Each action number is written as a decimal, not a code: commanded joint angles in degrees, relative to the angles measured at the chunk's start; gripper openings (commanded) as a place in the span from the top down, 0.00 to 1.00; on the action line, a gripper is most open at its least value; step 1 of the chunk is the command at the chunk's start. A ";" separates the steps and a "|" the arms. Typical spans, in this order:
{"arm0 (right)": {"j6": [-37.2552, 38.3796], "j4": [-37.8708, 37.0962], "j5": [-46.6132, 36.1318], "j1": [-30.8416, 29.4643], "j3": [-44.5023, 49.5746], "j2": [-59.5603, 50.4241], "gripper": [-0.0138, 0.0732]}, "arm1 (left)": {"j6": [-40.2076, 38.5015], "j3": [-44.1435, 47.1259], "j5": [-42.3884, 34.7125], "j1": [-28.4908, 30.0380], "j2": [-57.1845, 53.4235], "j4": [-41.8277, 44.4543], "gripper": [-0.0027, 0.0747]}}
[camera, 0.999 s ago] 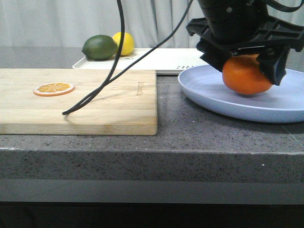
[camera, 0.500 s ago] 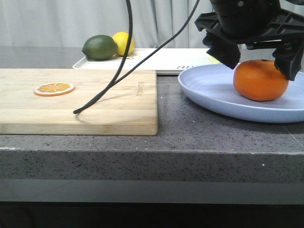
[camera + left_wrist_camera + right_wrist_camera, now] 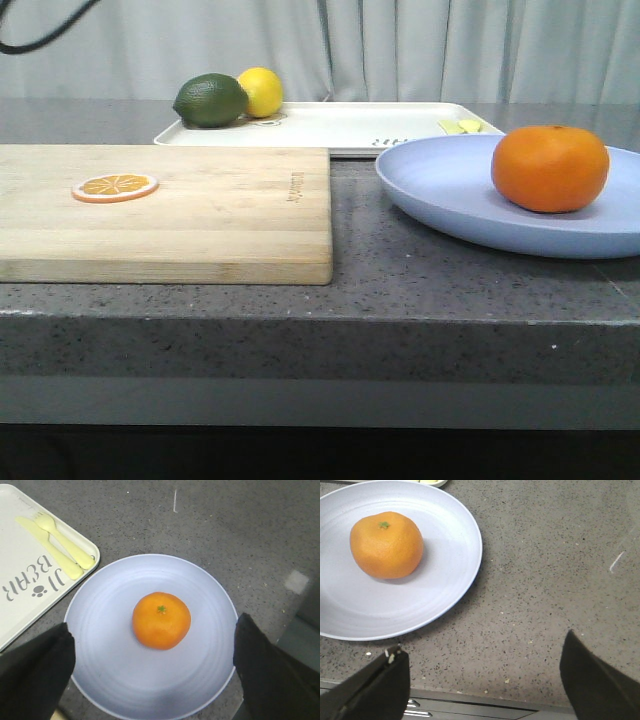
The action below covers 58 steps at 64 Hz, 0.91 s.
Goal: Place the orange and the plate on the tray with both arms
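The orange [image 3: 550,168] lies on the pale lavender-blue plate [image 3: 450,195] at the right of the grey counter. The white tray [image 3: 340,125] stands behind the plate. In the left wrist view the orange [image 3: 161,620] sits in the middle of the plate [image 3: 110,665], and a corner of the tray [image 3: 30,585] shows beside it. My left gripper [image 3: 152,660] hangs open high above the plate, empty. My right gripper [image 3: 482,672] is open and empty over bare counter beside the plate [image 3: 440,580], with the orange [image 3: 386,545] on it. Neither gripper shows in the front view.
A wooden cutting board [image 3: 200,215] with an orange slice [image 3: 115,186] lies at the left. A lime [image 3: 210,100] and a lemon [image 3: 262,90] sit at the tray's far left. A yellow knife and fork [image 3: 57,542] lie on the tray. The counter's front edge [image 3: 485,705] is near the right gripper.
The left gripper let go of the orange on the plate, then rose out of the front view. Its cable left the cutting board. The orange sits still on the plate.
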 commanded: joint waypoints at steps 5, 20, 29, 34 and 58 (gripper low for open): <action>-0.54 -0.06 -3.34 0.07 -1.46 0.46 0.13 | -1.87 7.47 -3.62 0.10 -11.24 2.47 0.17; -0.54 -0.10 -3.05 0.07 -1.46 0.46 0.13 | -2.32 23.02 -7.02 1.19 -23.81 2.71 0.17; -0.54 -0.10 -2.58 0.07 -1.46 0.46 0.13 | -3.71 31.90 -10.64 6.29 -31.65 2.14 0.17; -0.54 -0.10 -2.18 0.07 -1.46 0.46 0.13 | -3.71 36.08 -11.20 10.40 -35.97 1.68 0.17; -0.54 1.09 -1.74 0.07 -1.46 0.46 0.13 | -3.17 53.40 -9.60 21.90 -52.61 1.79 0.17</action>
